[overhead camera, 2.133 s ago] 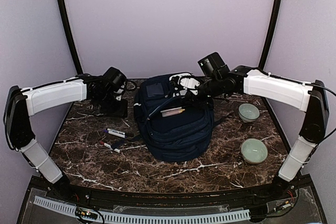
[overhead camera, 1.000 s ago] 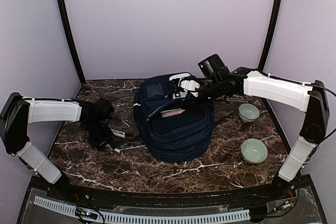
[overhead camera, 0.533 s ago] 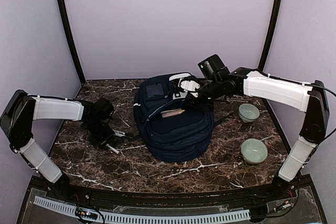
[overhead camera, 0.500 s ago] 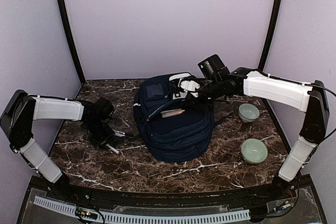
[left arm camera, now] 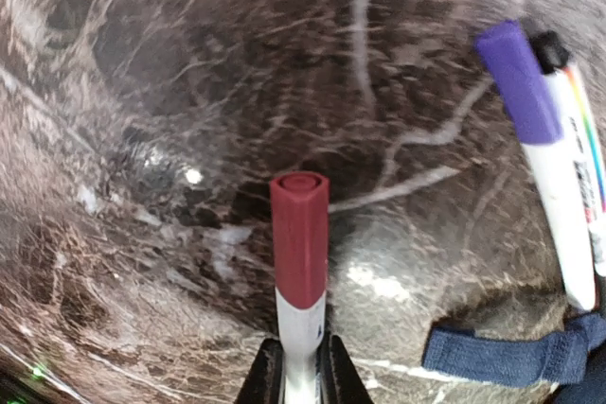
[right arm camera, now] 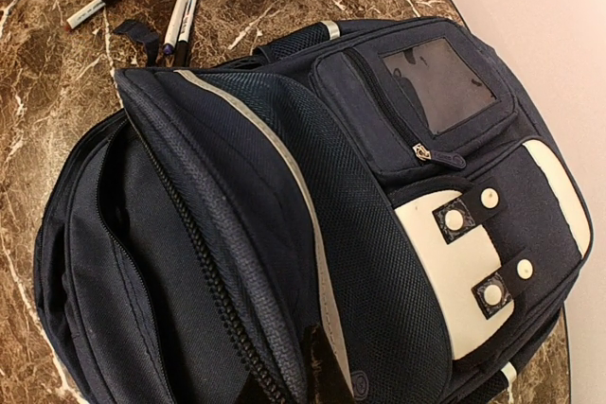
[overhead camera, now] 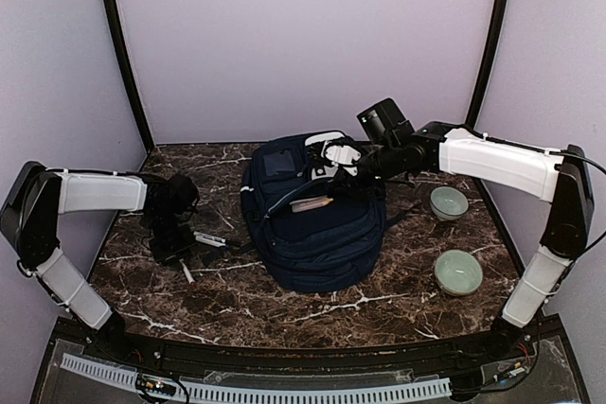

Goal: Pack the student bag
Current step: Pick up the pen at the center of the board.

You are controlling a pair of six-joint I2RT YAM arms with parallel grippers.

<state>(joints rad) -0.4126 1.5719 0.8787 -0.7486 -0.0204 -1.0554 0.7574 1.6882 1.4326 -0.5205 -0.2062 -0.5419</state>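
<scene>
The student bag, a navy backpack with a white patch, lies mid-table with its main compartment held open; it fills the right wrist view. My right gripper is shut on the bag's upper flap edge, with one dark finger showing. My left gripper is left of the bag, shut on a red-capped white marker that points down over the marble; its jaws clamp the white barrel. The marker's end shows below the gripper.
A purple-capped marker and a black-capped one beside it lie right of my left gripper, by a blue bag strap. A pale item with a pencil sits in the bag's opening. Two green bowls stand at right.
My left arm came forward from the back left to the markers, shut on the red-capped marker and has shifted slightly left with it. My right gripper has kept holding the flap.
</scene>
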